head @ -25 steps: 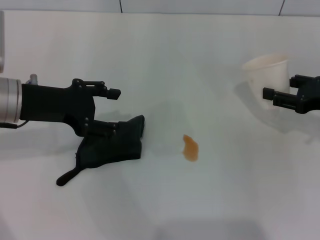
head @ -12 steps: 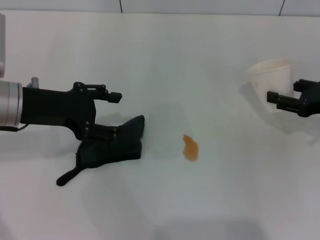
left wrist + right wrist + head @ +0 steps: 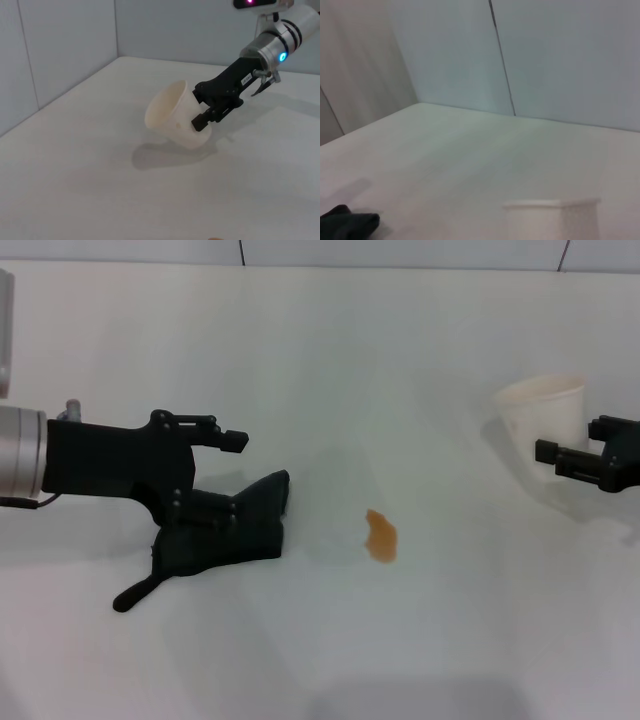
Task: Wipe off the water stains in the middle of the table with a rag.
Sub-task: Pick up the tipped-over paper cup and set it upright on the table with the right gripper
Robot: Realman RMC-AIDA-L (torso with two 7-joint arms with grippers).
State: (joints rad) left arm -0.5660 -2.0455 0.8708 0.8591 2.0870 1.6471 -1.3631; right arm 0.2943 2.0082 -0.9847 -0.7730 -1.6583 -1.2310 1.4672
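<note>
Rag [image 3: 225, 532] lies on the counter [image 3: 400, 360] under my left hand [image 3: 228, 472], fingers spread wide well above it; stain [image 3: 381, 536] sits beyond the fingertips. Right hand [image 3: 560, 457] grips the paper cup [image 3: 540, 408], well apart.

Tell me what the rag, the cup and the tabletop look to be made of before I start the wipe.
The rag: soft black cloth, matte, wrinkled and folded.
The cup: thin off-white plastic or paper, slightly translucent; it is tilted in the right gripper.
The table: smooth white hard surface, probably laminate, with a faint sheen.
</note>
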